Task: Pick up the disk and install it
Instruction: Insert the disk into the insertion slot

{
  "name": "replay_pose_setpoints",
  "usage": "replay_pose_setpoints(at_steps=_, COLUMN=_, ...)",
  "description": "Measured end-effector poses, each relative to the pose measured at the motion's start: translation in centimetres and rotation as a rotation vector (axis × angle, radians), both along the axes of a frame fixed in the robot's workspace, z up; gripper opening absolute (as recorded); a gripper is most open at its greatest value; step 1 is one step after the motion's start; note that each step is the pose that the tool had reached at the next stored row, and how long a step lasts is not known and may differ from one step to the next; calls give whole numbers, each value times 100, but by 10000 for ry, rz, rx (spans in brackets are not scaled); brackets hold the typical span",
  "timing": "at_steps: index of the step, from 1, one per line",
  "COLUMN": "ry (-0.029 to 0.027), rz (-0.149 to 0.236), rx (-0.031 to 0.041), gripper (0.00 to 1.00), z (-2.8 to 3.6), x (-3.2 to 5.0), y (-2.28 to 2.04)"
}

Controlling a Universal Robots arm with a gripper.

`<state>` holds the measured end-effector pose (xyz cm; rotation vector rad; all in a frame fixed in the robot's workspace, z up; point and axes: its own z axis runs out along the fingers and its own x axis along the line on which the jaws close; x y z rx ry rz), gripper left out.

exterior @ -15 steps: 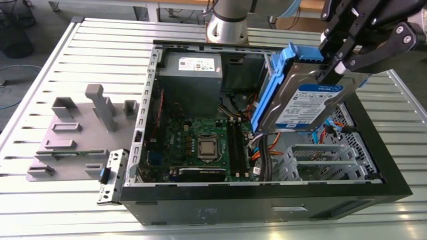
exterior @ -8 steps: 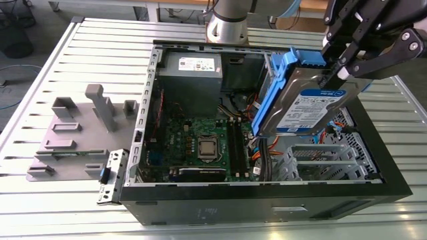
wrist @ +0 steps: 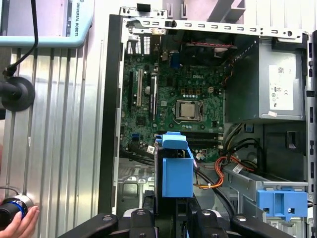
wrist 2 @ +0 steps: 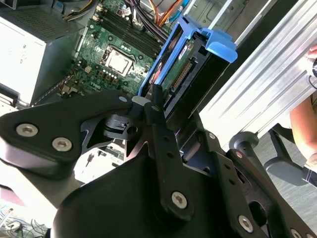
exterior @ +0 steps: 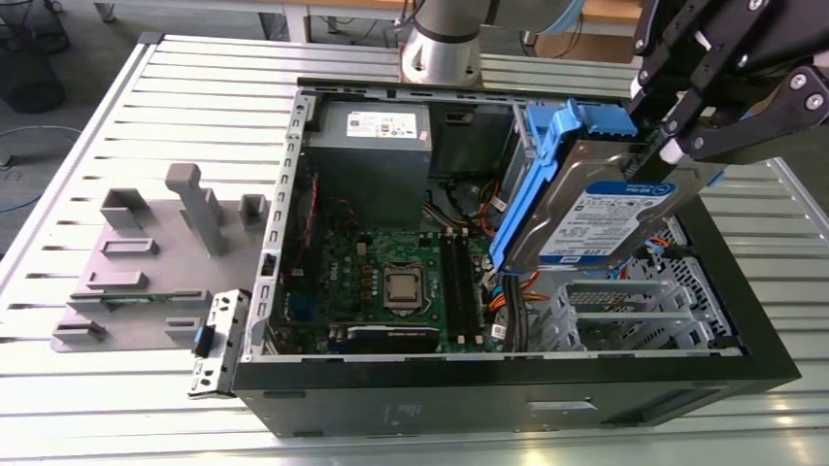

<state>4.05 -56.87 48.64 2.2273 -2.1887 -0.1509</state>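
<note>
Claw [exterior: 663, 146] clenched on upper end of the disk [exterior: 603, 209], which hangs above the open PC case [exterior: 518, 398] w/ long axis steeply tilted, lower end pointing down approx. toward the drive cage [exterior: 622, 316] beneath.

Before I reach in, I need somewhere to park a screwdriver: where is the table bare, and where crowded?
Bare slatted table lies between the grey fixture plate and the arm's base, and in front of that plate. Crowded: inside the open case, with the gripper holding the disk above it.
</note>
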Motion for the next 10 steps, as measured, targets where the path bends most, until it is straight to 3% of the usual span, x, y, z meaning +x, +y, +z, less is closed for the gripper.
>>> replay_pose_setpoints(at_steps=10, ry=0, rz=0, rx=0, gripper=35, z=0, x=0, y=-9)
